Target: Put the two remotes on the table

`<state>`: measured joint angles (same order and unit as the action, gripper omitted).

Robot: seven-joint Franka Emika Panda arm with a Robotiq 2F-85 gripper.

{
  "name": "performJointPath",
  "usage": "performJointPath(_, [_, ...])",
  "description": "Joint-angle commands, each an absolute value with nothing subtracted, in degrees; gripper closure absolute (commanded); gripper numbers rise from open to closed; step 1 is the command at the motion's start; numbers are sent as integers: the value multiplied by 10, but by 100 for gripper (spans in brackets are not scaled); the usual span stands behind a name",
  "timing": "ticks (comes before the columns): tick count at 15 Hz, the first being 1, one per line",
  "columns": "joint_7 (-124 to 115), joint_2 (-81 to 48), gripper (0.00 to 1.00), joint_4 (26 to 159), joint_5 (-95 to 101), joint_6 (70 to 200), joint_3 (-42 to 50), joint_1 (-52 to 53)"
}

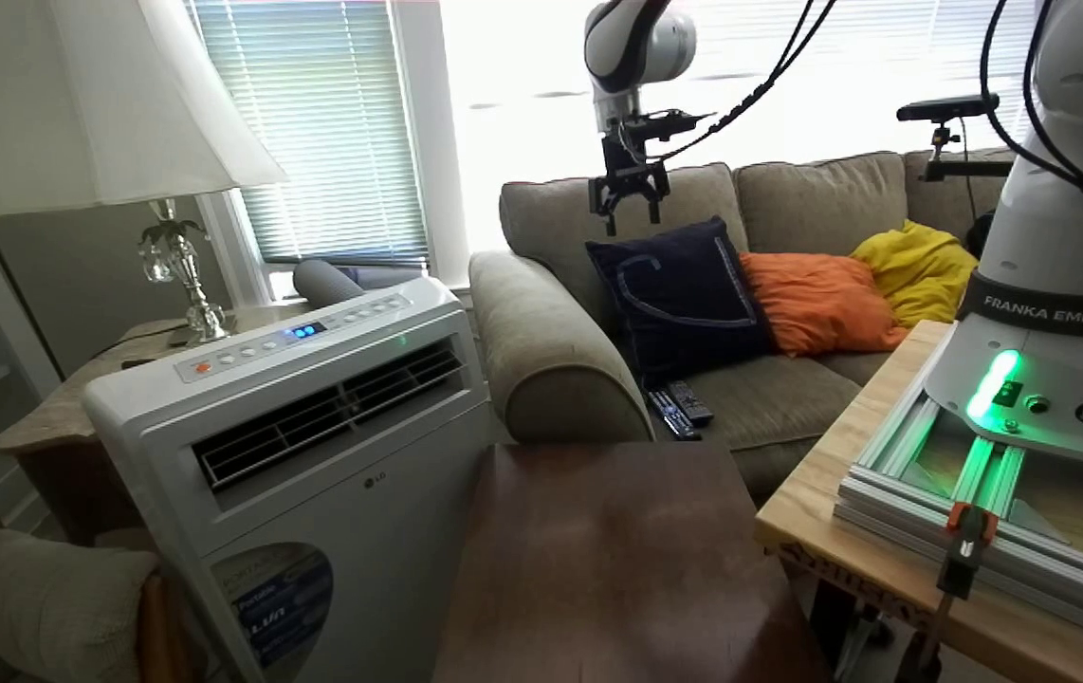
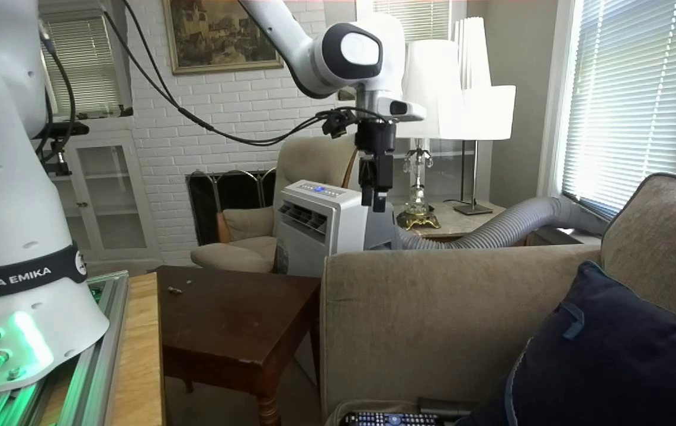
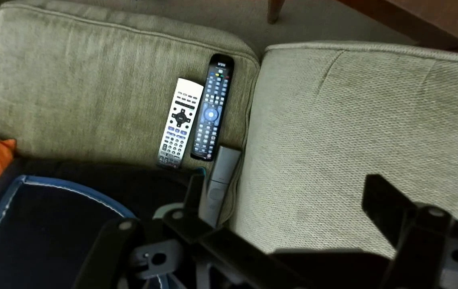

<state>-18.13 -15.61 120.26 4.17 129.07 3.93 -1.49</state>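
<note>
FRANKA EMIKA, LG, Portable
The first is on the robot's black band (image 1: 1054, 308) above the light-wood desk (image 1: 831, 455); by the edge of the brown table (image 1: 608, 550), the air conditioner (image 1: 361, 512) bears LG, its sticker (image 1: 274, 607) Portable. Letters (image 1: 869, 588) beside the desk's corner are unreadable.

A black metal hand (image 1: 633, 216), jaws parted, hangs from a white, jointed robot arm (image 1: 669, 47) above a beige fabric sofa (image 1: 551, 351). On the seat, a slim black remote (image 1: 673, 415) lies beside a slim grey remote (image 1: 691, 402), just in front of a dark blue fabric cushion (image 1: 679, 299). A smooth, dark brown wooden worktop (image 1: 617, 550) stands in the foreground (a boxy white air conditioner (image 1: 385, 550) is beside it).
</note>
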Motion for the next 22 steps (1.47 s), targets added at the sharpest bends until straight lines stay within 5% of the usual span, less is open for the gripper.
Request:
performJointPath(1, [-108, -203, 0, 1193, 21, 1345, 42, -35])
performJointPath(9, [-99, -310, 0, 1161, -67, 1440, 47, -74])
performJointPath(22, [-165, -357, 0, 1136, -10, 1422, 95, -31])
